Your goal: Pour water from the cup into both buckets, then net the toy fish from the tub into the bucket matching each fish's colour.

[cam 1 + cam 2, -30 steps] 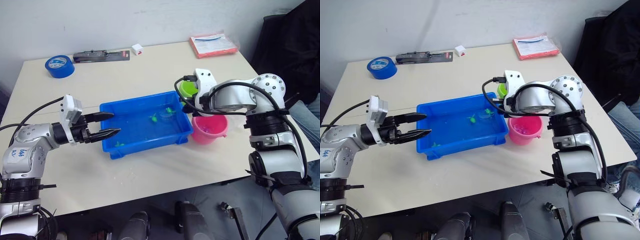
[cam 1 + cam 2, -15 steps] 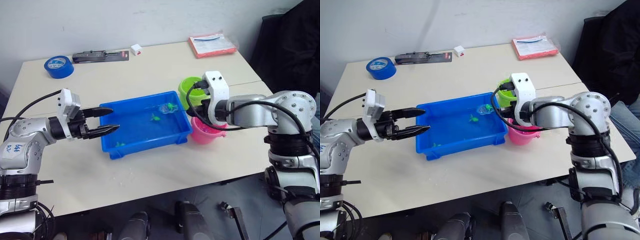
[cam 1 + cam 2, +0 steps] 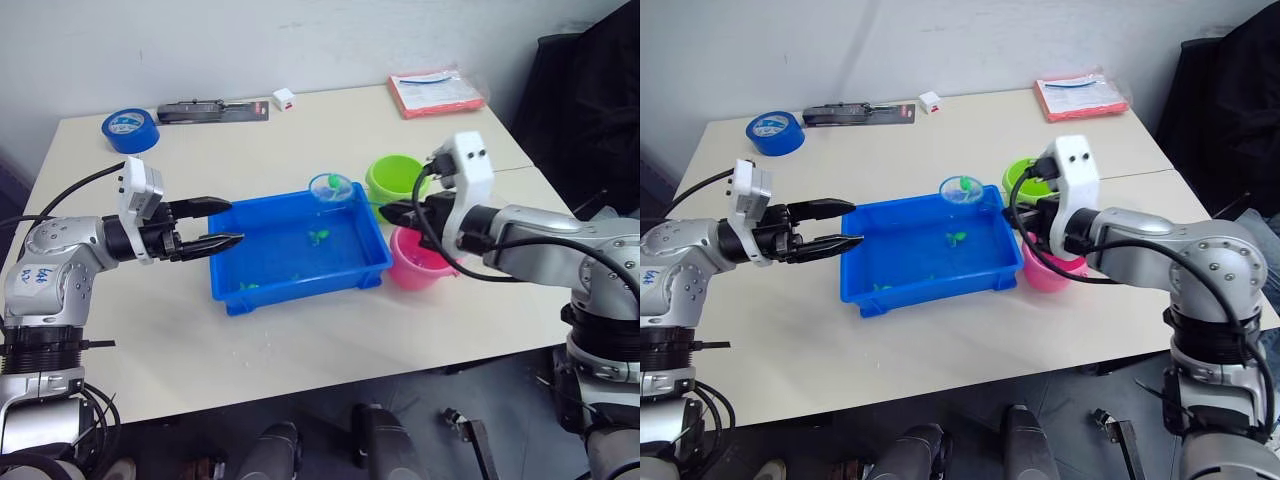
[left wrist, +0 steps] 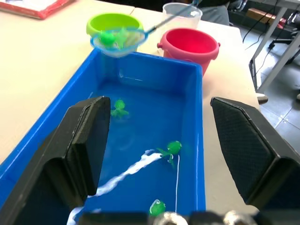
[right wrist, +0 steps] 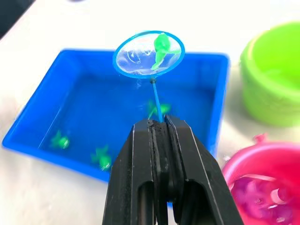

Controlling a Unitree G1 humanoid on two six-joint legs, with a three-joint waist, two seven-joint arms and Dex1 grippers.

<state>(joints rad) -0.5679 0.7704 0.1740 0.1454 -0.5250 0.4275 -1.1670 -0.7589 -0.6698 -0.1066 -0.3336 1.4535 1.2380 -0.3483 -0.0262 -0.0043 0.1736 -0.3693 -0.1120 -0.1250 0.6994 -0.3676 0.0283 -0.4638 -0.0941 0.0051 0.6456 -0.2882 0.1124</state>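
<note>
Right wrist view: my jaws are gripping the net (image 5: 149,54), lifting a green fish (image 5: 161,47); next, tipping it into the green bucket (image 5: 274,75) beside.

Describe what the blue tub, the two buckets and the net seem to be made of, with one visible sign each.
The tub: likely moulded plastic, glossy with a rolled rim. The lime green bucket and pink bucket: probably plastic, smooth, evenly coloured walls. The net: fine see-through mesh in a blue hoop, probably plastic, held by the right gripper; its thin stick's material is unclear.
</note>
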